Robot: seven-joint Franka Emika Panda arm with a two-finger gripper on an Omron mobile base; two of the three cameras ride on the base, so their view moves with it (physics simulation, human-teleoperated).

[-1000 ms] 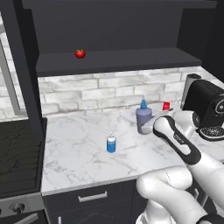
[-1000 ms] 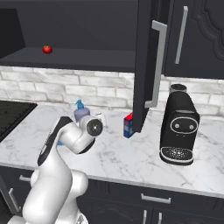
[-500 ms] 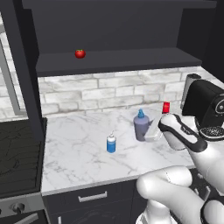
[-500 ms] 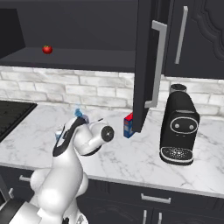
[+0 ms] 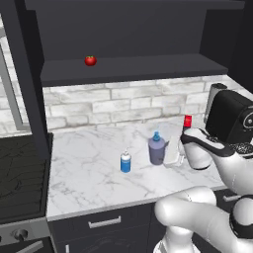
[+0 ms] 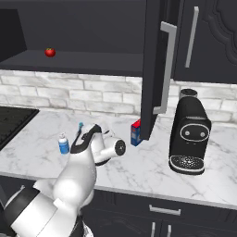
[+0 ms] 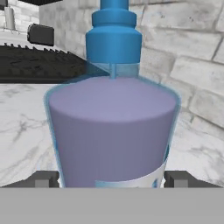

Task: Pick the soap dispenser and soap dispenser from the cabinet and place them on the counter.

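The purple bottle (image 5: 156, 149) now hangs above the counter, further toward its front edge, beside the small blue bottle (image 5: 125, 162), and the gripper (image 7: 112, 178) still holds it, fingers (image 7: 43, 179) either side, so lowering and release remain.

No readable text (labels blank).
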